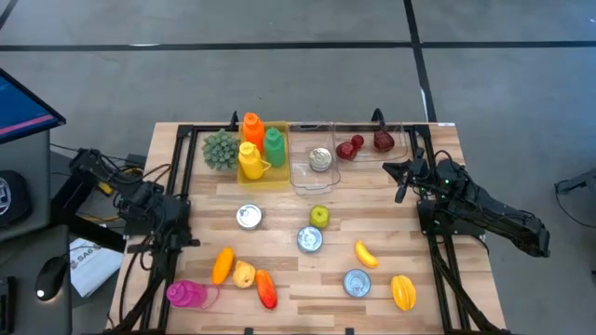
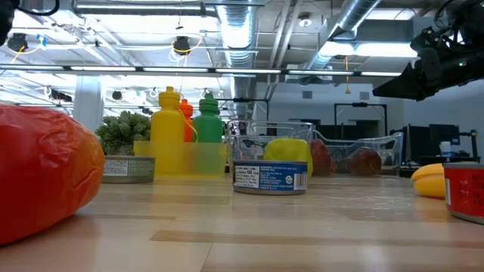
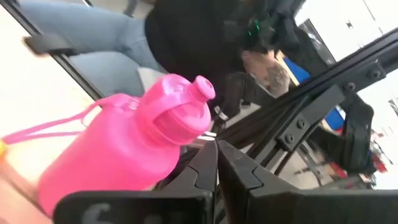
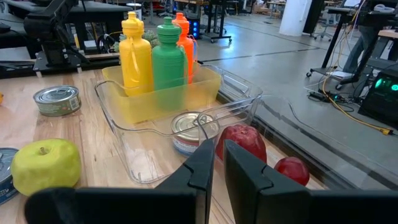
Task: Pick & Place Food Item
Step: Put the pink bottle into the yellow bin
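Food lies across the wooden table: a green apple (image 1: 318,216) (image 4: 45,164), a yellow banana-shaped piece (image 1: 366,253), a yellow pepper (image 1: 402,291), a red pepper (image 1: 265,288) and an orange piece (image 1: 222,265). Three red fruits (image 1: 350,147) (image 4: 244,142) lie in a clear tray. My right gripper (image 1: 399,177) (image 4: 219,169) hangs shut above the table's right side, short of that tray. My left gripper (image 1: 177,244) (image 3: 216,163) is shut at the left edge, pointing toward a pink bottle (image 1: 186,294) (image 3: 124,149) lying on its side.
A yellow tray (image 1: 264,172) holds orange, green and yellow bottles (image 4: 153,59). A second clear tray (image 1: 300,177) holds a can (image 4: 194,127). Three more cans (image 1: 249,216) (image 1: 310,239) (image 1: 357,282) and a green artichoke-like piece (image 1: 221,149) stand around. A person shows beyond the near edge.
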